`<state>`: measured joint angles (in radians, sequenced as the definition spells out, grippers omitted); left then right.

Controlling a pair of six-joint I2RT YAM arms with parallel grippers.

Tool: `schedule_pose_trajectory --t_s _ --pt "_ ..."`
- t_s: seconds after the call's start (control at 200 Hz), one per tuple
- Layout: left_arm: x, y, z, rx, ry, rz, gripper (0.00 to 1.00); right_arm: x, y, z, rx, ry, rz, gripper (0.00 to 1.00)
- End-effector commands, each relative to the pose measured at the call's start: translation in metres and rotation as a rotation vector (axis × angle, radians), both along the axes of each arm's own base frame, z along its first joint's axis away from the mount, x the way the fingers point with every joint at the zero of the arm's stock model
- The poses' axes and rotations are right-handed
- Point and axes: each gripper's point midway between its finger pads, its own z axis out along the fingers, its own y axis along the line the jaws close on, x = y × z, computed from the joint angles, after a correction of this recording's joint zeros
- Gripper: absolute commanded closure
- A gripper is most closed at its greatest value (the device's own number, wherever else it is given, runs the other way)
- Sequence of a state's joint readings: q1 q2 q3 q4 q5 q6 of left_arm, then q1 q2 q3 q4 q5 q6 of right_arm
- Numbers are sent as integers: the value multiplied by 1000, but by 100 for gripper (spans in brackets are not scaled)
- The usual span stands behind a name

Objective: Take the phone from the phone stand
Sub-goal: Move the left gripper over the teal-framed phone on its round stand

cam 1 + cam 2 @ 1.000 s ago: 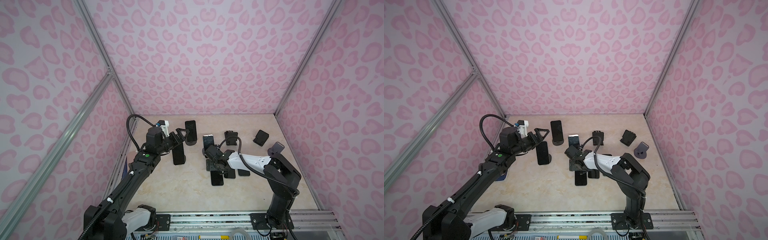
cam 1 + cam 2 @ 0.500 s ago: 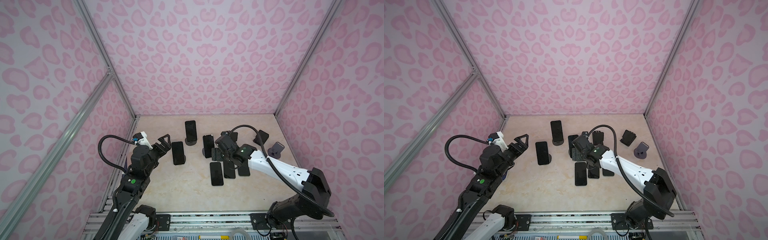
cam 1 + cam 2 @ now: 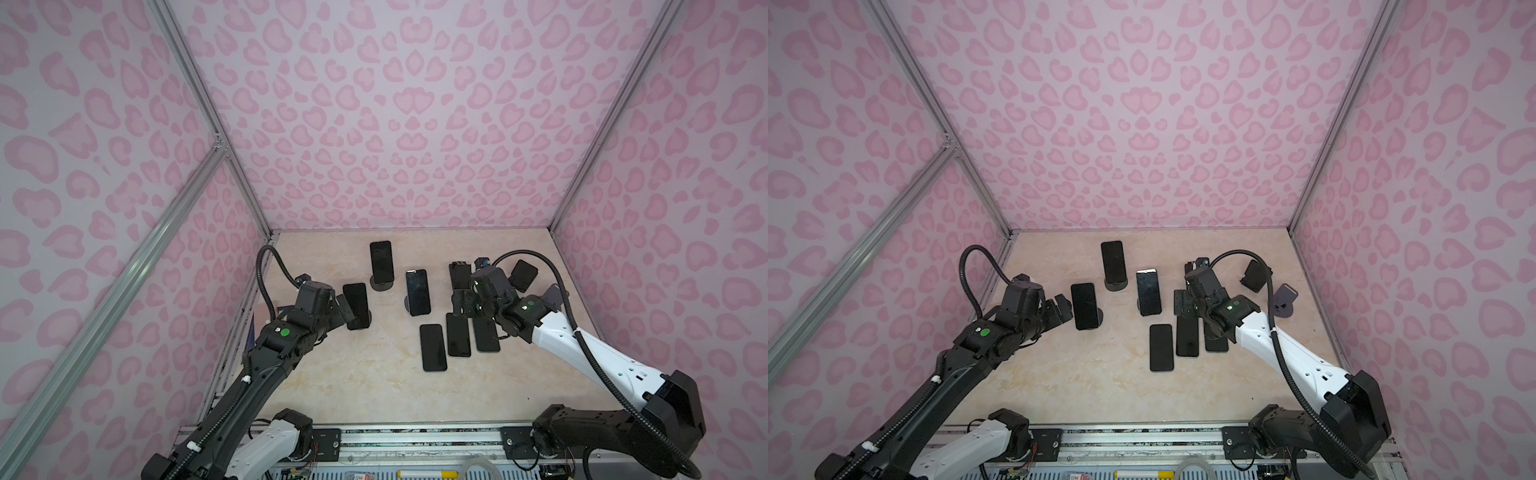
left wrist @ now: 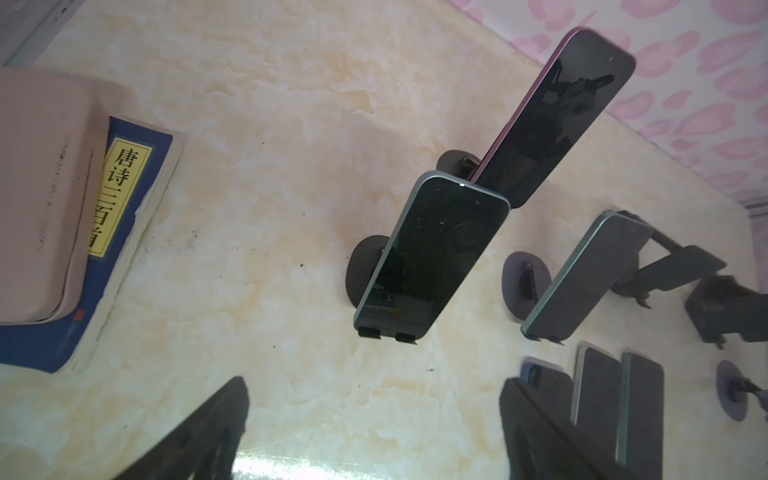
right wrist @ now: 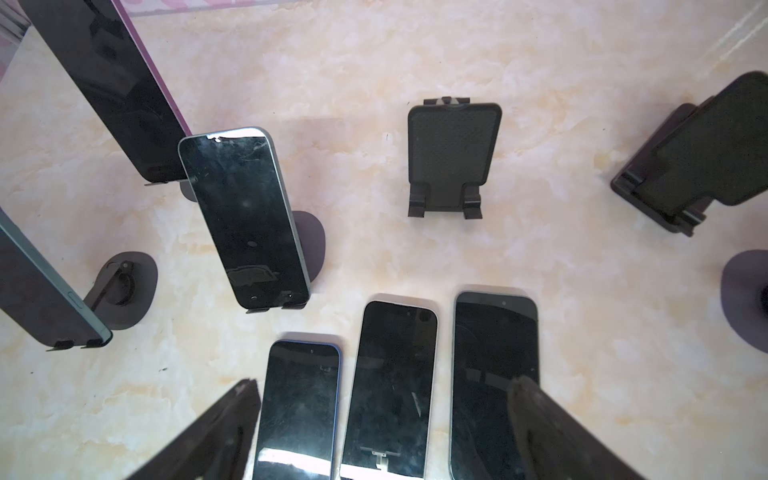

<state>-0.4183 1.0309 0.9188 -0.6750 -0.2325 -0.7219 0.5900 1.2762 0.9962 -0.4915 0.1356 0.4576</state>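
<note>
Three dark phones lean on phone stands: a left one point(image 3: 356, 305) point(image 4: 432, 257), a middle one point(image 3: 417, 292) point(image 5: 245, 220) and a purple-edged one at the back point(image 3: 381, 261) point(image 4: 557, 120). My left gripper point(image 3: 346, 311) point(image 4: 374, 436) is open just left of the left phone, not touching it. Three more phones point(image 3: 458, 334) point(image 5: 390, 386) lie flat side by side on the table. My right gripper point(image 3: 467, 307) point(image 5: 382, 432) hangs open over their far ends and holds nothing.
Empty black stands stand at the back right point(image 5: 453, 158) point(image 3: 523, 275), with a round-based one point(image 3: 555, 297) near the right wall. A blue book point(image 4: 124, 232) under a pink block point(image 4: 41, 199) lies by the left wall. Patterned walls close three sides.
The right gripper has opened wider and lifted off the flat phones toward the back. The left arm swung away and came back beside the left phone, still open.
</note>
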Motion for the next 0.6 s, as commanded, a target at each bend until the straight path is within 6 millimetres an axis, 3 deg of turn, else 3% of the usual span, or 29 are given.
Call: schedule_pose_trajectory --t_s 0.0,0.24,0.33,0.595 --pt "7 5 -3 144 48 26 2 2 4 -1 -4 -19 35 2" --pt "47 -34 -4 211 97 -69 2 -2 3 -6 -14 -10 59 2" --pt "56 -39 -4 213 82 -69 2 -4 1 -5 -12 -11 57 2" --pt "74 -52 -31 245 128 -99 2 -4 1 -7 -8 -9 62 2"
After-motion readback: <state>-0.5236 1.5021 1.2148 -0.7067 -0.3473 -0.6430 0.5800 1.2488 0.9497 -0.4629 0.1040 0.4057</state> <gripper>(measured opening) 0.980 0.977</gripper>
